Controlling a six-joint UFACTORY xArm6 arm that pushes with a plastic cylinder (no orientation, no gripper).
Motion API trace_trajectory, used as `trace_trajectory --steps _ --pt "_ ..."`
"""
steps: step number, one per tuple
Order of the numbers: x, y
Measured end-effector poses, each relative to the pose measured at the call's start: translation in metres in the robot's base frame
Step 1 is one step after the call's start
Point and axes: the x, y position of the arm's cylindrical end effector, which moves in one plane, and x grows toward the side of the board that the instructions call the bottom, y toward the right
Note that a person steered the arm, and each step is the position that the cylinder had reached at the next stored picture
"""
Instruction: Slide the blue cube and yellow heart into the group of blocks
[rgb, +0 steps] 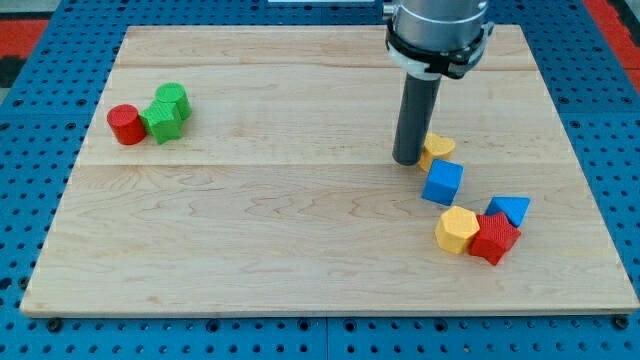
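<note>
The blue cube (442, 183) lies right of the board's middle. The yellow heart (436, 149) sits just above it, touching its top corner. My tip (407, 160) stands on the board right beside the yellow heart's left side, up and left of the blue cube. Below and right of the blue cube lies a group of three blocks: a yellow hexagonal block (457, 230), a red block (494, 238) and a blue triangular block (510, 210). A small gap separates the blue cube from the yellow hexagonal block.
A red cylinder (126, 124) and two green blocks (166, 112) cluster at the view's upper left on the wooden board (250, 230). Blue perforated table surrounds the board.
</note>
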Motion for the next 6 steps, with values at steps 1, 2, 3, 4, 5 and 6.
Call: trace_trajectory --steps 1,2,3,4,5,6 --pt "-0.042 0.0" --pt "-0.074 0.01" --pt "-0.039 0.024" --pt "-0.006 0.024" --pt "0.013 0.029" --pt "0.025 0.039"
